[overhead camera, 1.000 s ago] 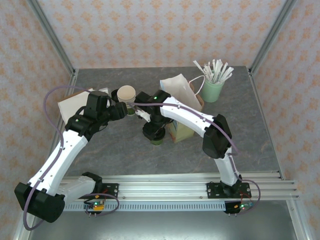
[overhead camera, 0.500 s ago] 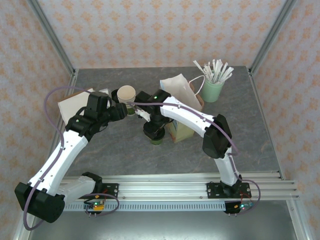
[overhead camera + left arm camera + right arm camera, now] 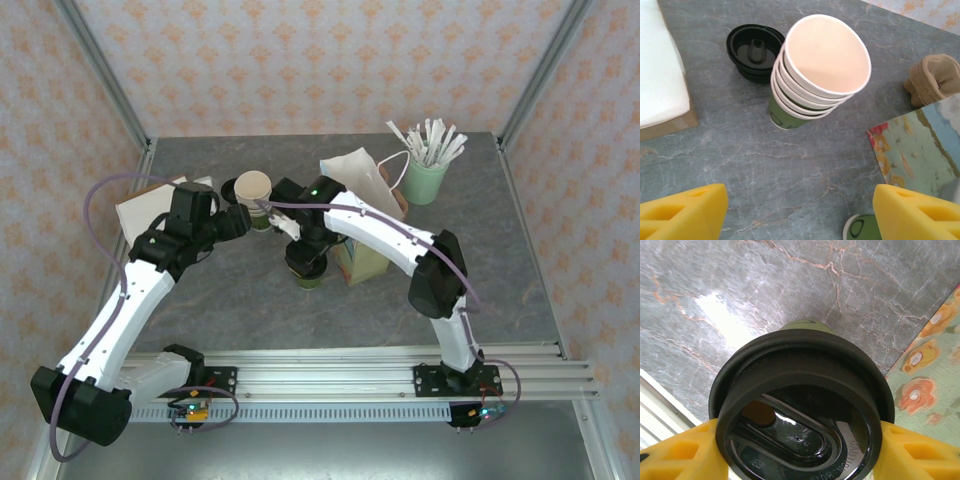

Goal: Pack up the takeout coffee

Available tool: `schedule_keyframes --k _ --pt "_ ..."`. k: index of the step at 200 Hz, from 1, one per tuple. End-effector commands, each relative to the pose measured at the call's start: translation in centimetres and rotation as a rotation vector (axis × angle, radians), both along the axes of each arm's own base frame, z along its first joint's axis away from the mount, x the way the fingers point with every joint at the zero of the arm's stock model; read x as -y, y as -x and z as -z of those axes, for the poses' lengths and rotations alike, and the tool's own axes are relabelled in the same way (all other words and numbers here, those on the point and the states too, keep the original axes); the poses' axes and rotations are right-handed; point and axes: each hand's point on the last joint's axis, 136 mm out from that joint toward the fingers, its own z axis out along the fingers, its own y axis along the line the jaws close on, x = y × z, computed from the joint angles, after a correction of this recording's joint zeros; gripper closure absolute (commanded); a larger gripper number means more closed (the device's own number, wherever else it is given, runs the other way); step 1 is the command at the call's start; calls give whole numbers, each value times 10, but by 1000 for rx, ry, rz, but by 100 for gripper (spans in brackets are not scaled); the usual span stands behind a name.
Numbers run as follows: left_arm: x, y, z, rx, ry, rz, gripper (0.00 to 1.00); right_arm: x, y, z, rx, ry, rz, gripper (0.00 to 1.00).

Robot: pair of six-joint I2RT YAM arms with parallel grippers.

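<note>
The takeout coffee (image 3: pixel 308 274), a green-bottomed cup under a black lid (image 3: pixel 802 410), stands on the grey table just left of the paper bag (image 3: pixel 362 188). My right gripper (image 3: pixel 305 258) is down over it. In the right wrist view both yellow fingers (image 3: pixel 677 452) are at the lid's sides, and the right gripper (image 3: pixel 800 452) is still closing on the cup. My left gripper (image 3: pixel 238 222) hovers open next to the lidless stack of cream cups (image 3: pixel 253 190). In the left wrist view the left gripper (image 3: pixel 800 212) has only bare table between its fingers, with the stack of cups (image 3: pixel 815 65) ahead.
A pile of black lids (image 3: pixel 754 50) lies left of the stack. A white napkin block on cardboard (image 3: pixel 148 207) sits at the left. The bag's floral side (image 3: pixel 917 145) is at the right. A mint cup of wrapped sticks (image 3: pixel 425 178) stands at the back right.
The right gripper's fingers have closed in on the takeout coffee, and its arm shifted slightly. The left arm has barely moved.
</note>
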Motion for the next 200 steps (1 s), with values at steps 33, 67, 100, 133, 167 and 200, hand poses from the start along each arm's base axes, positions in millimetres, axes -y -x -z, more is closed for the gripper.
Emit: schedule_keyframes --k 33,67,100,133,167,200 --pt "-11 -1 -8 15 34 -45 23 -6 18 -67 62 -131 -21 37" --pt "-9 -1 -9 15 39 -38 23 -8 22 -73 69 -139 -32 38" --pt "-11 0 -6 5 25 -38 23 -11 29 -84 73 -160 -45 39" --pt "-12 1 -5 3 19 -38 23 -16 44 -107 70 -219 -71 40" --pt "-10 0 -9 11 30 -32 23 -18 60 -130 65 -295 -95 41" --pt "-8 0 -12 16 38 -23 23 -16 70 -154 77 -369 -103 42"
